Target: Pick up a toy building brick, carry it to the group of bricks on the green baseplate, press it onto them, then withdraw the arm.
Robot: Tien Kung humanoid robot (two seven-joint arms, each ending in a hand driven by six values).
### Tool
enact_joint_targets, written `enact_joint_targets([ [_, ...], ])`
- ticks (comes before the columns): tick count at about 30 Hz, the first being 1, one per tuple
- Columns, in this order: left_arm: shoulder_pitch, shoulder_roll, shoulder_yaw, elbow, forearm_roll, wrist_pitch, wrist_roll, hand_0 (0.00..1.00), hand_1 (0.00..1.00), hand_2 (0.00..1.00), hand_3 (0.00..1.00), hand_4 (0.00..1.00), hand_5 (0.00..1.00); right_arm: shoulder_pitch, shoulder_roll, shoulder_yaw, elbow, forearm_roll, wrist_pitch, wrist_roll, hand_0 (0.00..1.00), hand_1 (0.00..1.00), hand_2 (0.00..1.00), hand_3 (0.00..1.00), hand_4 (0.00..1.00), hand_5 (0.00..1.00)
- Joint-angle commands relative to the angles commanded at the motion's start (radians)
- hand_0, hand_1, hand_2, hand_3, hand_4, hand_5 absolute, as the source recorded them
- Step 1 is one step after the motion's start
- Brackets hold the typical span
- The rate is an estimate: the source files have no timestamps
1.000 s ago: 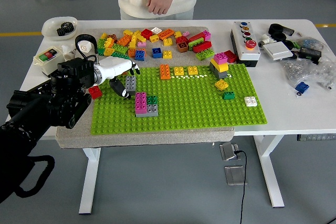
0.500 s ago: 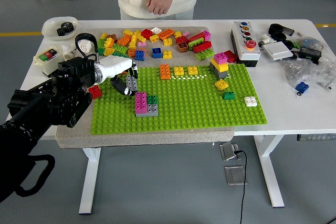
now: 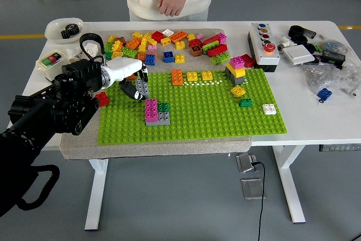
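My left hand (image 3: pixel 137 84) reaches in from the left over the left part of the green baseplate (image 3: pixel 214 114). Its fingers are closed on a grey brick (image 3: pixel 142 87), held just above the plate. Below and right of it stands a small group of bricks on the plate: a magenta brick (image 3: pixel 151 109), a grey brick (image 3: pixel 162 118) and a dark green brick (image 3: pixel 163 107). A loose pile of coloured bricks (image 3: pixel 169 43) lies beyond the plate's far edge. My right arm is out of view.
A red brick (image 3: pixel 102 99) lies left of the plate under my arm. Orange and yellow bricks (image 3: pixel 192 76) and a stacked tower (image 3: pixel 236 70) stand on the plate. A button box (image 3: pixel 263 44) is at the right. A person stands at the far side, hands folded.
My left hand has lifted the grey brick slightly and moved it a little right and away from me. The bricks on the plate have not moved.
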Motion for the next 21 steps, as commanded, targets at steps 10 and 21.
enact_joint_targets([
  [10, -0.004, 0.0, -0.044, -0.028, 0.029, -0.018, -0.004, 0.725, 0.681, 0.556, 0.548, 0.783, 0.166, -0.002, 0.0, 0.003, 0.0, 0.001, -0.001, 0.0, 0.746, 0.641, 0.681, 0.636, 0.854, 0.562],
  [21, -0.005, 0.014, -0.091, -0.087, 0.029, -0.056, -0.001, 0.706, 0.624, 0.536, 0.532, 0.734, 0.164, -0.005, 0.0, 0.009, 0.0, 0.003, -0.001, 0.0, 0.746, 0.641, 0.681, 0.636, 0.854, 0.561],
])
